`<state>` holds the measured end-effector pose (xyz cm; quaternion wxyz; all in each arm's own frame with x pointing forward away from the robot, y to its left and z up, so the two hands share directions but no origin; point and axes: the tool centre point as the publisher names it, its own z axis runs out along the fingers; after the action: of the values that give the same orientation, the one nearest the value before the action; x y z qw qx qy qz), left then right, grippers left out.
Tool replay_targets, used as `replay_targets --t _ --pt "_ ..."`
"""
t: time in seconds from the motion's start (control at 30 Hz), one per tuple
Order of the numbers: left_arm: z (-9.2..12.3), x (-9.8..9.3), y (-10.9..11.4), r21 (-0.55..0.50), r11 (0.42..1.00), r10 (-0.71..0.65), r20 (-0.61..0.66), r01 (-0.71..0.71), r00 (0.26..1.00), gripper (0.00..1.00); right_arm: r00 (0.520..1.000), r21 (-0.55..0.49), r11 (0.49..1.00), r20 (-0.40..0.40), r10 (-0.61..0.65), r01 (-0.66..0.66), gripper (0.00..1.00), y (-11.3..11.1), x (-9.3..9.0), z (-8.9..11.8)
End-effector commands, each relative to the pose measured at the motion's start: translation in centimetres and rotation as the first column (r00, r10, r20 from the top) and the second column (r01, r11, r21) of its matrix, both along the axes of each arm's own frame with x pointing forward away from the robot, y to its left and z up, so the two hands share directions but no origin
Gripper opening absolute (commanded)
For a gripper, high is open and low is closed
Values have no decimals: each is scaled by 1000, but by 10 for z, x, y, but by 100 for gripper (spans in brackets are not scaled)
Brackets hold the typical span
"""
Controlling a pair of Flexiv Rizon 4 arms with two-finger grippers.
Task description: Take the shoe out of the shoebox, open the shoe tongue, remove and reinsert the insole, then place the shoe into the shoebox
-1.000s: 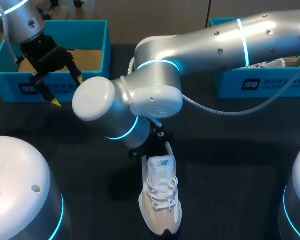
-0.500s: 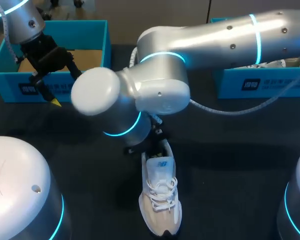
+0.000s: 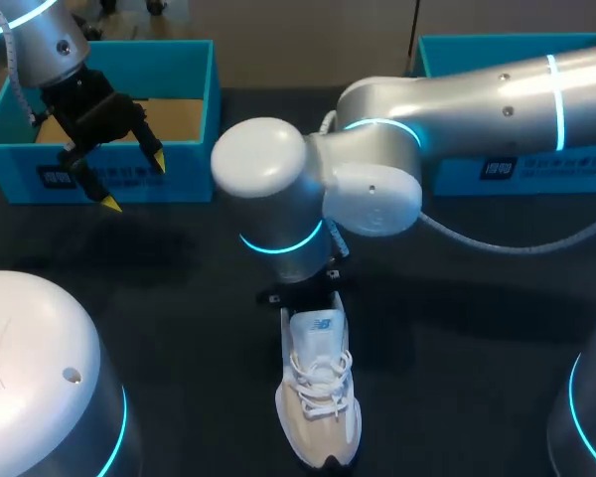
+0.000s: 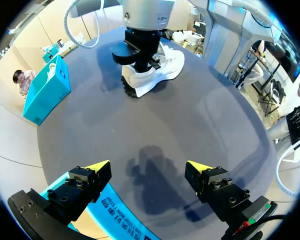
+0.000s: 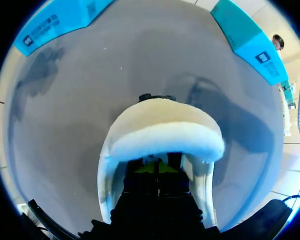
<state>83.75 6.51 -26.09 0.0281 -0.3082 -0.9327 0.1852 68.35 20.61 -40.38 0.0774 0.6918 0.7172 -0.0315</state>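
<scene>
- The white and beige lace-up sneaker stands upright on the dark tabletop, outside both boxes, its toe towards me.
- My right arm reaches in over the heel, and my right pincer sits down inside the shoe's padded collar. It is shut.
- My left pincer hangs spread wide and holding nothing, just over the front wall of the open blue cardboard shoebox, well apart from the sneaker.
- A second blue box lies behind my right arm.
</scene>
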Motion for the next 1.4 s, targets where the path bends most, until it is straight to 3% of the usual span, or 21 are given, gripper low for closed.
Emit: replay_targets --t 0.03,0.13,0.3,0.53,0.7,0.87,1.13,1.27,1.4 --pt "1 0 0 4 1000 0 1 0 1000 100 1000 15 999 -5 -29 29 0 1 -3 -12" --pt "1 0 0 4 1000 0 1 0 1000 100 999 18 999 0 -36 36 0 1 -5 -6" --pt "1 0 0 4 1000 0 1 0 1000 100 999 5 999 30 -31 31 0 2 -5 24" --pt "1 0 0 4 1000 0 1 0 1000 100 999 -4 1000 -31 17 -17 0 0 4 51" --pt "1 0 0 4 1000 0 1 0 1000 100 993 24 997 -90 71 -69 0 -6 7 53" --pt "1 0 0 4 1000 0 1 0 1000 100 981 61 995 -168 92 -83 0 -11 2 50" --pt "1 0 0 4 1000 0 1 0 1000 100 969 85 993 -225 98 -81 0 -12 -11 47" --pt "1 0 0 4 1000 0 1 0 1000 100 968 102 993 -234 88 -66 14 -8 -15 44" --pt "1 0 0 4 1000 0 1 0 1000 100 966 108 993 -248 78 -52 16 -3 -21 44"
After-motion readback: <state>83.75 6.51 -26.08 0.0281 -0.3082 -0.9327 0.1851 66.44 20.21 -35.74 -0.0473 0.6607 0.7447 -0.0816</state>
